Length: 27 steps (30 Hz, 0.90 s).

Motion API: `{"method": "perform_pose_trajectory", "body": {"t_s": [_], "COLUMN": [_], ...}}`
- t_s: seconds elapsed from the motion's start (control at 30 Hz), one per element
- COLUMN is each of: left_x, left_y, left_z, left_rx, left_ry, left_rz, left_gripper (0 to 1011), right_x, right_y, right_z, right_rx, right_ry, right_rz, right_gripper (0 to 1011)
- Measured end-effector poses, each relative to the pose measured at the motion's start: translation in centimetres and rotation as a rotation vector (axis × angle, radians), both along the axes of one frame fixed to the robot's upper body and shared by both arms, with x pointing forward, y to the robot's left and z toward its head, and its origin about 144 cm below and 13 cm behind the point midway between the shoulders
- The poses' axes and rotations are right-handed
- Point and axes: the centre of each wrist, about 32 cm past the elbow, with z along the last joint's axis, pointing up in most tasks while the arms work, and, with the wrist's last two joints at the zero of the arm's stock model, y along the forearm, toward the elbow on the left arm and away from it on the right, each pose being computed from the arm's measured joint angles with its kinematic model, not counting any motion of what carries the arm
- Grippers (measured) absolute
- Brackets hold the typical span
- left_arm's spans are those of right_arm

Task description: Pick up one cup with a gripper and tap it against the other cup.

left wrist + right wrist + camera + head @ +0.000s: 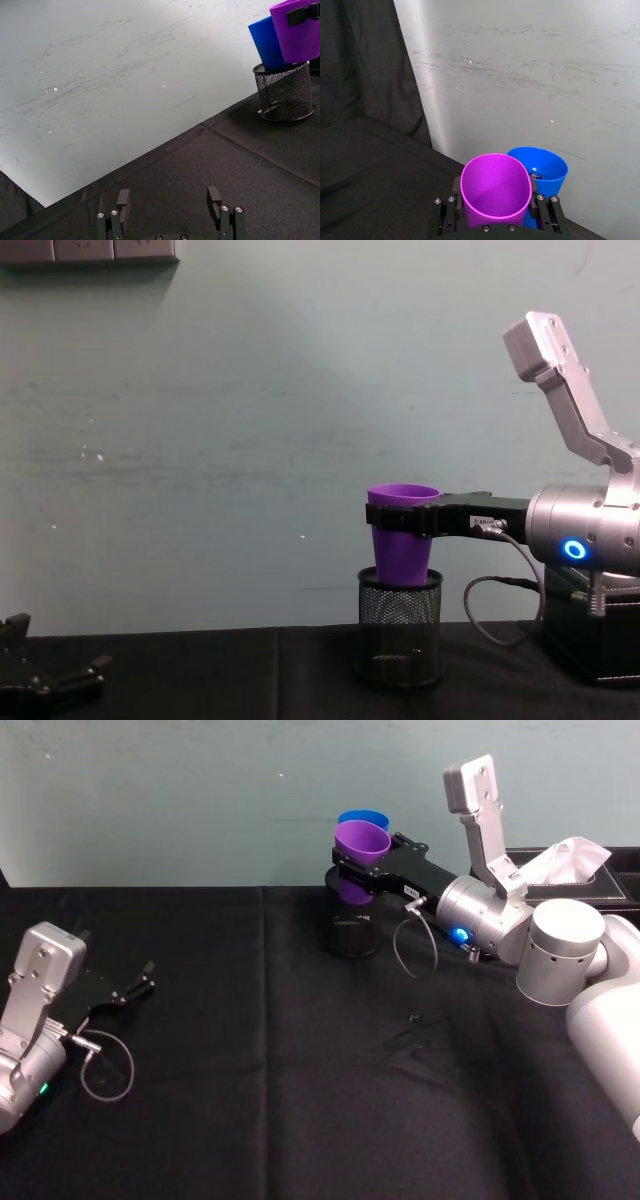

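Now the right end effector [346, 871] grips the purple cup [361, 844] – raised over the mesh pen holder [352, 932], just beside the blue cup [362, 819]; the left end effector [137, 988] sits open, low over the surface [300, 1100]

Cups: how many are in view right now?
2. The purple cup is held by the right gripper over the mesh holder; the blue cup stands in that holder just behind it. None seems hidden.

No readable text — small white label [483, 525] on right gripper [392, 520] (illegible).
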Motion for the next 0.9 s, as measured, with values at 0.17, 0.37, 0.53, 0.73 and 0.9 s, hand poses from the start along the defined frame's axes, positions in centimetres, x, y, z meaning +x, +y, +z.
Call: {"method": "perform_pose_trajectory", "body": {"t_s": [0.17, 0.37, 0.53, 0.73, 0.9], "left_x": [0.0, 0.0, 0.0, 0.0, 0.0], "left_y": [0.0, 0.0, 0.0, 0.0, 0.0], "left_z": [0.0, 0.0, 0.0, 0.0, 0.0], "left_rx": [0.0, 0.0, 0.0, 0.0, 0.0], "left_ry": [0.0, 0.0, 0.0, 0.0, 0.0], "left_rz": [0.0, 0.0, 0.0, 0.0, 0.0], "left_gripper": [1000, 1000, 1000, 1000, 1000], "right_x": [0.0, 0.0, 0.0, 0.0, 0.0], "right_y": [0.0, 0.0, 0.0, 0.0, 0.0], "right_z": [0.0, 0.0, 0.0, 0.0, 0.0], "right_rx": [0.0, 0.0, 0.0, 0.0, 0.0], "right_ry": [0.0, 0.0, 0.0, 0.0, 0.0], "right_rz": [0.0, 0.0, 0.0, 0.0, 0.0], "right_gripper": [720, 720, 720, 720, 720]}}
